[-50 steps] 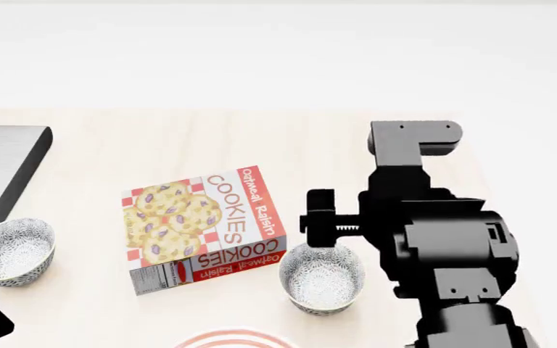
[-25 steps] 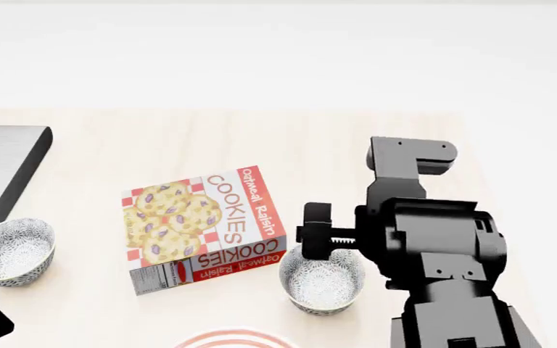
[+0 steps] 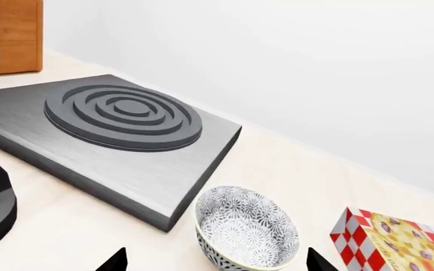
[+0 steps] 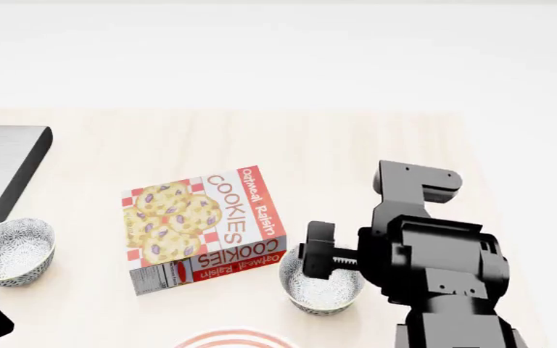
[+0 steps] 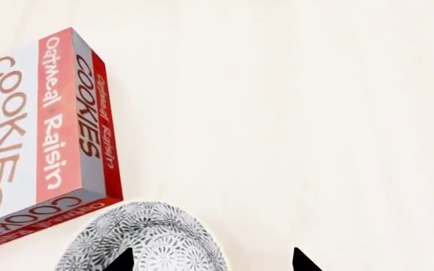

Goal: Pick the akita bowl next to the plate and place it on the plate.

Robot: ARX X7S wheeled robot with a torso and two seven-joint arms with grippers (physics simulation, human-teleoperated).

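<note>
The akita bowl (image 4: 310,297), white with a fine grey-black pattern, stands just right of the cookie box, close to the plate (image 4: 230,338). Only the plate's red-ringed top rim shows at the head view's bottom edge. My right gripper (image 4: 319,262) hangs open right over this bowl. In the right wrist view the right gripper (image 5: 211,262) straddles the bowl (image 5: 145,240), one fingertip over its patterned inside, the other over bare table. A look-alike bowl (image 4: 9,250) sits at the far left. My left gripper (image 3: 215,264) is open short of that bowl (image 3: 247,228), not touching it.
A cookie box (image 4: 204,228) lies flat between the two bowls. A grey stove plate (image 3: 119,135) with a ringed burner sits behind the left bowl, and a wooden cabinet (image 3: 6,34) stands past it. The table's right edge runs beside my right arm (image 4: 434,268).
My right arm has come down and nearer, bringing its gripper low over the bowl beside the plate. The bowls, box and left arm have stayed put.
</note>
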